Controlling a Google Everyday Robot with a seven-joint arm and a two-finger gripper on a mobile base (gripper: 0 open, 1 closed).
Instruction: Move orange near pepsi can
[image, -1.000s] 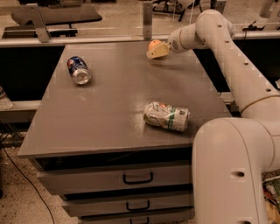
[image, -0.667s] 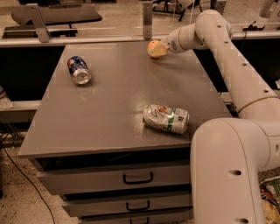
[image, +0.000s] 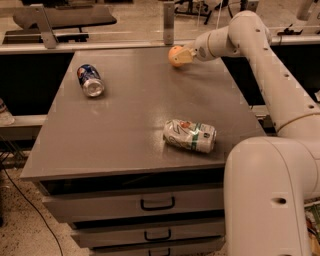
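Gripper (image: 180, 56) at the table's (image: 130, 117) far edge, jaws clamped on the orange (image: 173, 54); looks just grasped; next up, probably a lift off the table.

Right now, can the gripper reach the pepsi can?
Probably yes: the gripper sits at the orange by the far edge, with bare tabletop across to the pepsi can; the dented can lies off that path.
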